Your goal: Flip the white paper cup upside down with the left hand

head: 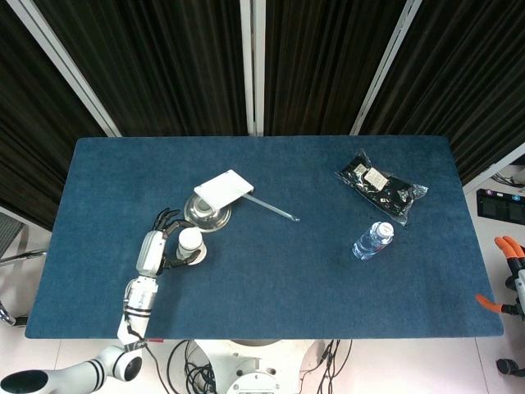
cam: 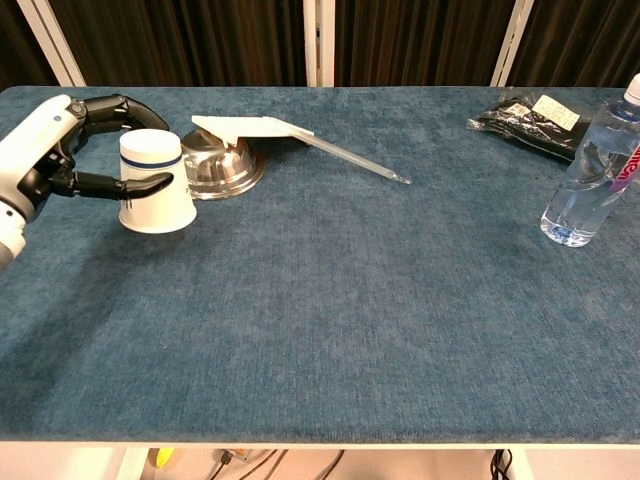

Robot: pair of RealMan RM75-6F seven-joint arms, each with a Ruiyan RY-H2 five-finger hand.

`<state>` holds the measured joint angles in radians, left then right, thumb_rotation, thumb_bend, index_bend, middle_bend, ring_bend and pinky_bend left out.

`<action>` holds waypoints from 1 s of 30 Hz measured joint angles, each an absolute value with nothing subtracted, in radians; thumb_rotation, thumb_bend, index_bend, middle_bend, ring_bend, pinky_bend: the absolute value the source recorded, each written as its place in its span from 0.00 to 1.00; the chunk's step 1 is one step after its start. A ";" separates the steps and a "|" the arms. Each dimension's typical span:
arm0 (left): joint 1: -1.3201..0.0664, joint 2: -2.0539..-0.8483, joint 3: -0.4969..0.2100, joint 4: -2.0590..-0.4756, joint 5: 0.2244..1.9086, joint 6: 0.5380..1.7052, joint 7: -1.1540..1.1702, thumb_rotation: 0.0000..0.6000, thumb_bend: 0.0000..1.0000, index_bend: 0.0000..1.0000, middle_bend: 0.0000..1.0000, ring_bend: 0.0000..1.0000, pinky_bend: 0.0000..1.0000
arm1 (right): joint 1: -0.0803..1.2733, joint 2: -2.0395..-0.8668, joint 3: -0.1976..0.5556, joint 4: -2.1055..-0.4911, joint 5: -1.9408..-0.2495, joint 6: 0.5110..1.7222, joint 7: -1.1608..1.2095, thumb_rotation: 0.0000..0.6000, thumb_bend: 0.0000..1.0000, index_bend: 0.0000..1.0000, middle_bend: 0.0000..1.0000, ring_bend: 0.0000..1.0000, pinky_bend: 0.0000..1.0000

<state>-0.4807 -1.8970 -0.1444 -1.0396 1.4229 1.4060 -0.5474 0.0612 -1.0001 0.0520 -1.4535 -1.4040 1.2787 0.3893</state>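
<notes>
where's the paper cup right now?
The paper cup is upside down just above the left part of the table, in the left hand, just left of the metal bowl. The head view shows it well in from the table's edges.

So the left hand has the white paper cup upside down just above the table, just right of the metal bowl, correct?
Not quite. The chest view shows the white paper cup, upside down in the left hand, held left of the metal bowl, not right of it.
</notes>
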 measured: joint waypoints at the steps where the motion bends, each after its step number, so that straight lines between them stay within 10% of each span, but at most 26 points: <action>1: -0.479 -1.904 -0.147 -1.027 1.425 1.407 -0.560 1.00 0.24 0.52 0.49 0.13 0.05 | 0.061 -1.001 0.052 -1.452 -1.403 1.277 0.390 1.00 0.06 0.00 0.00 0.00 0.00; 20: -0.463 -1.994 -0.130 -0.826 1.477 1.420 -0.656 1.00 0.24 0.48 0.44 0.13 0.05 | 0.066 -1.001 0.049 -1.448 -1.400 1.269 0.394 1.00 0.06 0.00 0.00 0.00 0.00; 30: -0.459 -1.989 -0.106 -0.796 1.514 1.429 -0.712 1.00 0.21 0.26 0.26 0.06 0.06 | 0.071 -1.003 0.048 -1.453 -1.394 1.259 0.381 1.00 0.06 0.00 0.00 0.00 0.00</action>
<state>-0.4588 -1.9895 -0.1059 -0.7958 1.5137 1.4293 -0.7116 0.0708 -1.0026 0.0483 -1.4532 -1.3940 1.2594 0.3808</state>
